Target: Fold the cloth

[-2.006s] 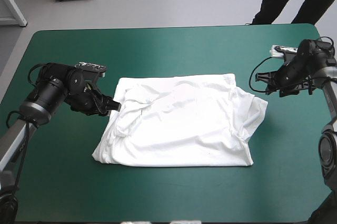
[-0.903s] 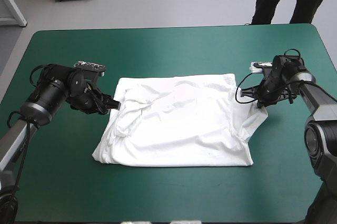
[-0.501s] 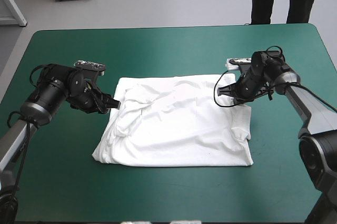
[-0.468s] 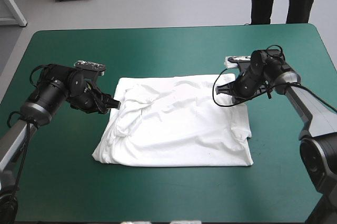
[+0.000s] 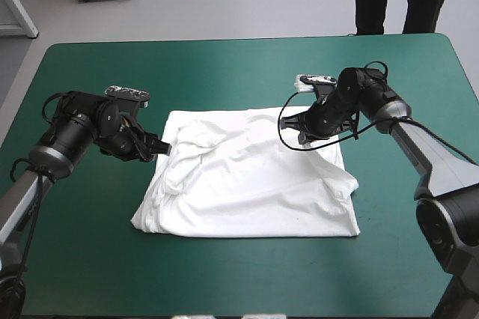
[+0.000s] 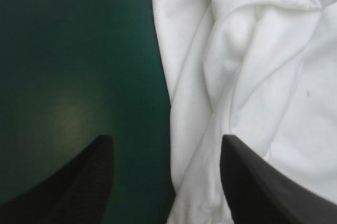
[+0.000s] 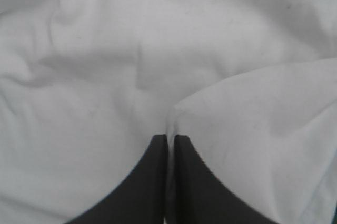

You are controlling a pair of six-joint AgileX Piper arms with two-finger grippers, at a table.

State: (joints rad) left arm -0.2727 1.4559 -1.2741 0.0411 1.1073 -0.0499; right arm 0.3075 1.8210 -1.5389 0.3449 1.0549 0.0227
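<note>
At the middle of the teal-green cover [image 5: 224,72], the high view shows the white T-shirt [image 5: 247,184] spread out. The right gripper [image 5: 303,138] holds its right far corner over the body, apparently to lay a fold, while the left gripper [image 5: 159,148] sits at the opposite edge. In the left wrist view, the fingers [image 6: 79,182] stand wide apart and grip nothing, with the shirt's edge between them. In the right wrist view, the fingers [image 7: 152,182] pinch a thin ridge of cloth.
</note>
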